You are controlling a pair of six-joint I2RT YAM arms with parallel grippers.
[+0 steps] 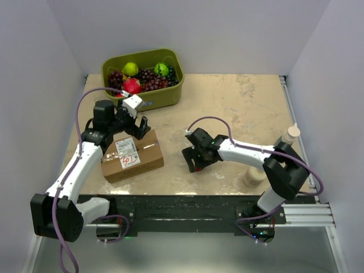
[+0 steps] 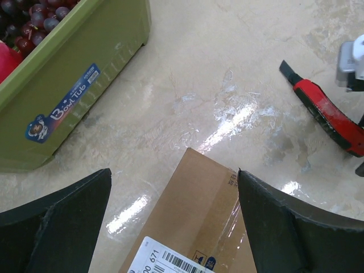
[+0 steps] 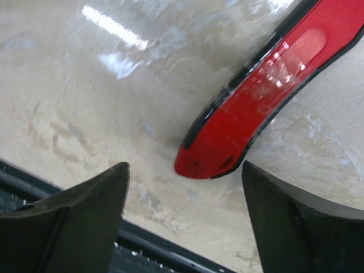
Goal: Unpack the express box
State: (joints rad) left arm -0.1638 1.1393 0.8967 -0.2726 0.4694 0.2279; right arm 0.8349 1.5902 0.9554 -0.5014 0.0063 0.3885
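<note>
The express box (image 1: 132, 154), brown cardboard with a white label and red marks, lies closed on the table at the left. Its taped top also shows in the left wrist view (image 2: 199, 222). My left gripper (image 1: 133, 128) hovers open over the box's far end, its fingers (image 2: 62, 222) on either side of the box corner, holding nothing. A red-handled utility knife (image 3: 256, 96) lies on the table; it also shows in the left wrist view (image 2: 327, 116). My right gripper (image 1: 192, 162) is open and empty just above the knife's handle end (image 3: 186, 165).
An olive-green bin (image 1: 165, 98) of grapes and other fruit stands at the back left, close to the left gripper. Two pale bottles (image 1: 290, 133) (image 1: 254, 176) stand near the right arm. The black base rail (image 1: 187, 207) runs along the near edge.
</note>
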